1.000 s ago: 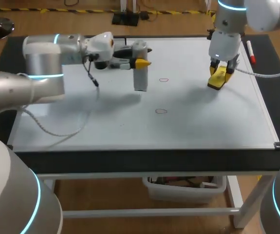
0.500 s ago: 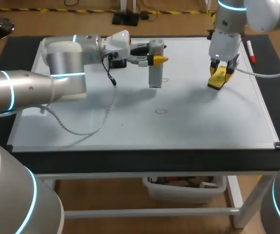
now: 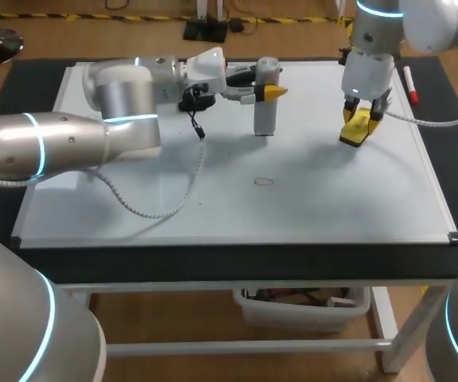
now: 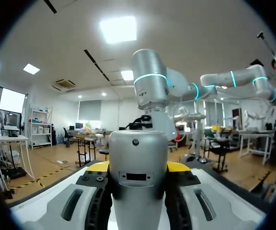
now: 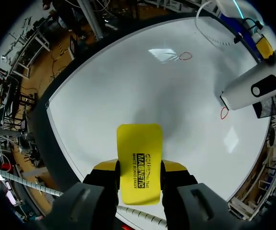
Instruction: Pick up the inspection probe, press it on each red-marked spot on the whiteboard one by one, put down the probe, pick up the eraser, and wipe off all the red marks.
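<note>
**Probing stage.** The left pincer (image 3: 267, 89) is closed on the upright inspection probe (image 3: 265, 115) near the desk's far edge. The right pincer (image 3: 358, 118) clamps the eraser (image 3: 355, 132) over the whiteboard (image 3: 213, 215). A good press probably needs a straight descent with the tip centred on the mark. Only the right wrist view shows the red mark (image 5: 223, 113) beside the probe's base; in the head view the probe hides it.

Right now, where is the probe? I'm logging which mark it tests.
Head view: the probe stands upright in the left gripper's fingers over the whiteboard's far middle, tip by the farther red mark.
</note>
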